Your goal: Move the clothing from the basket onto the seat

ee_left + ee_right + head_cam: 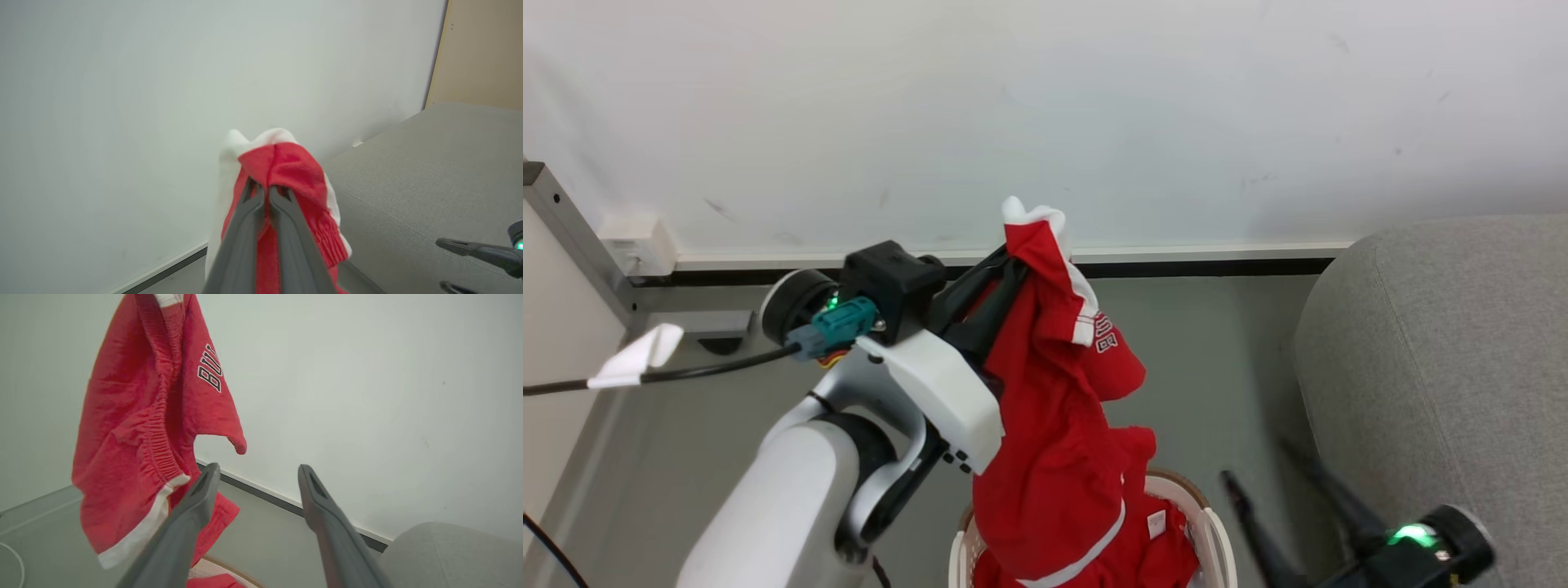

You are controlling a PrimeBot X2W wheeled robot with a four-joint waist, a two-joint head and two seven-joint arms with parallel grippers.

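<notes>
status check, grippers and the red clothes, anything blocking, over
Left gripper shut on red shorts, held high, hem hanging to the basket. Right gripper open, empty, low by the grey sofa. No obstacle seen toward sofa.

The clothing [1054,457] is hanging from the left jaws, raised above the basket [1213,531], with its lower end dangling just over the rim, and more of it is lying inside. The basket is standing on the floor [1209,351], to the left of the seat [1437,351] and near it. The right jaws are hovering low between the basket and the seat, in front of the seat's rounded end. The wall [1094,106] is running behind everything, meeting the floor beyond the basket.
</notes>
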